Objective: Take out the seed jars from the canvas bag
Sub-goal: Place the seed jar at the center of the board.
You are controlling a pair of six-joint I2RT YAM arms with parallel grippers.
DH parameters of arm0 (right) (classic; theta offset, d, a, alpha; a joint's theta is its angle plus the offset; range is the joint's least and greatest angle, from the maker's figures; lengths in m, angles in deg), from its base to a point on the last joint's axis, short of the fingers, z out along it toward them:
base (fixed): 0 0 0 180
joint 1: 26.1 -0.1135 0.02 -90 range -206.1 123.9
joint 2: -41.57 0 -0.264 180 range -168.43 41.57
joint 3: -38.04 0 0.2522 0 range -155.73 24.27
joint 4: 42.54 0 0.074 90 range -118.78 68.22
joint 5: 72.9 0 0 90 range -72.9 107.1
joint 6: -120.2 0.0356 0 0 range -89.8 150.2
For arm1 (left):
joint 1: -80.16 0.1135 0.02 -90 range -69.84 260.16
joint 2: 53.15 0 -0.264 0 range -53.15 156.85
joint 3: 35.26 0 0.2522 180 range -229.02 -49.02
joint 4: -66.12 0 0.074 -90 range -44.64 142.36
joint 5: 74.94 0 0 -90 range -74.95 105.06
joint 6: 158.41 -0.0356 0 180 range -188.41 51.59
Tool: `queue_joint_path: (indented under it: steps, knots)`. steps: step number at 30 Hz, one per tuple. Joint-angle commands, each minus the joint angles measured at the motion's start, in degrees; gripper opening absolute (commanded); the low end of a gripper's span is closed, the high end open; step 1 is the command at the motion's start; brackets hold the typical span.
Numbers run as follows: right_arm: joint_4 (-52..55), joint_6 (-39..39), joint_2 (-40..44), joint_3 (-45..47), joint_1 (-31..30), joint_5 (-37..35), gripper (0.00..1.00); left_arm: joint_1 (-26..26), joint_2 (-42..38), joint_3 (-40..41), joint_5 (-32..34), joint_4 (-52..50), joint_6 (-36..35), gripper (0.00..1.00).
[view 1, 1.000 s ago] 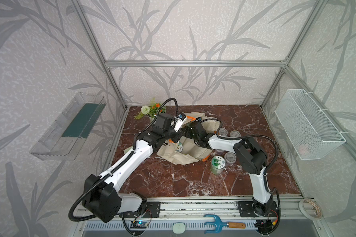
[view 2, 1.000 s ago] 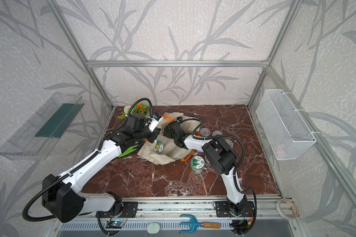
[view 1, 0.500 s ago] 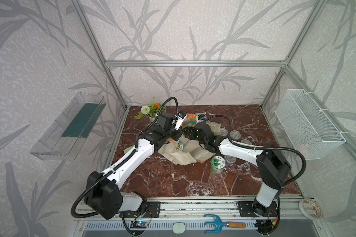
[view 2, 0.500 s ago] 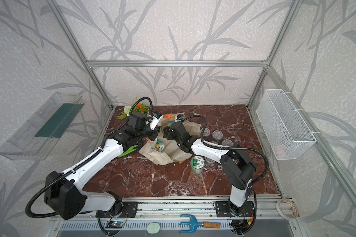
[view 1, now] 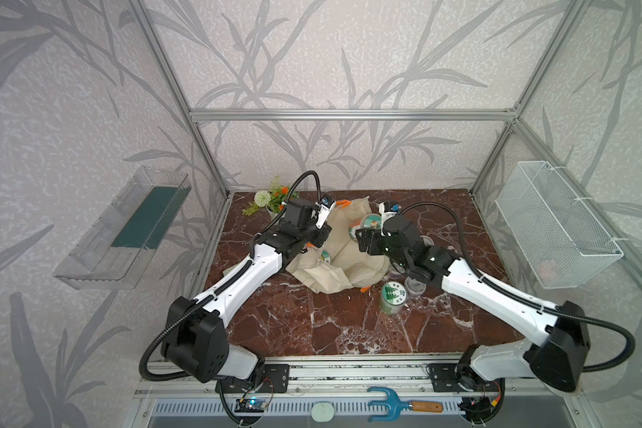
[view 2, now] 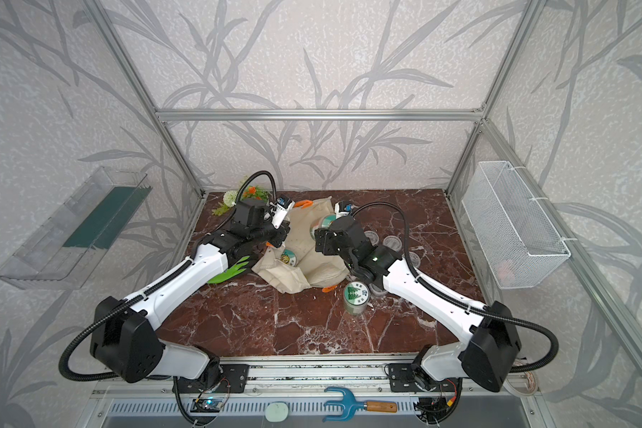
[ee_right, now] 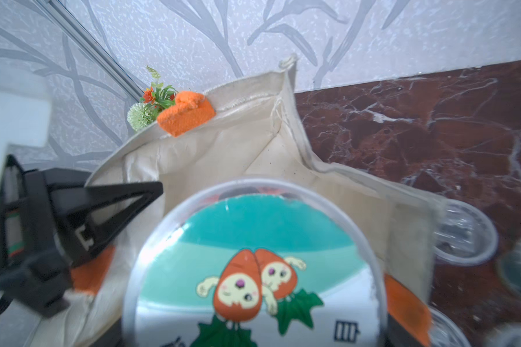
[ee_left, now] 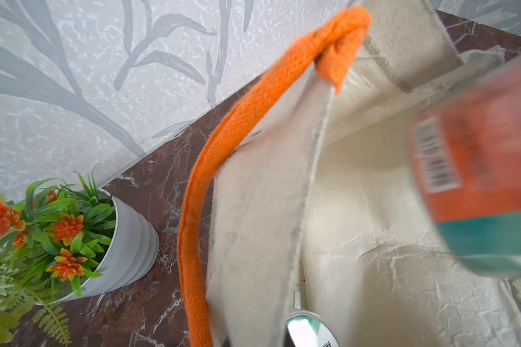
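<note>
One seed jar (view 1: 371, 222) sits clamped in the right end effector (view 1: 365, 230) above the canvas bag (view 1: 343, 257).

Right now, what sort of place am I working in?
Probably a mock gardening bench inside a test booth: aluminium frame with leaf-print walls, marble-look tabletop, potted flowers, a blue hand rake out front.

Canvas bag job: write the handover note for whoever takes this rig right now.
Tools: left tool is shut on the rim of the canvas bag, holding its mouth up. The right tool is shut on the carrot-lid jar, lifted over the bag's mouth.
Done: the tree-lid jar and several clear jars stand on the table beside the bag, on the right arm's side.
Left: set the carrot-lid jar down. Another pictured-lid jar lies in the bag's folds. Check for hidden ones.
</note>
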Motion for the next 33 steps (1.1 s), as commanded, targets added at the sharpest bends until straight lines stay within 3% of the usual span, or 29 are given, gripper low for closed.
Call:
queue_joint_path:
  steps: [1,9,18,23,33]
  knots:
    - [11.8,-1.38,7.74,-0.96,-0.11,-3.89,0.65,1.02,0.84,-2.26,-0.76,4.51,-0.81,0.0]
    - [35.92,3.11,19.53,-2.08,-0.12,-12.4,0.66,2.84,2.09,-2.24,-2.84,5.86,-1.12,0.0]
    - [59.29,16.64,23.47,-0.66,-0.12,-20.1,0.66,3.42,2.33,-2.5,-5.57,5.62,-1.23,0.0]
    - [57.77,21.02,24.97,7.17,-0.04,-21.3,0.66,3.51,2.75,-3.57,-5.85,4.25,-0.34,0.0]
    - [36.68,16.67,23.82,21.67,7.63,-15.34,0.66,3.53,1.72,-3.34,-7.3,4.5,0.09,0.0]
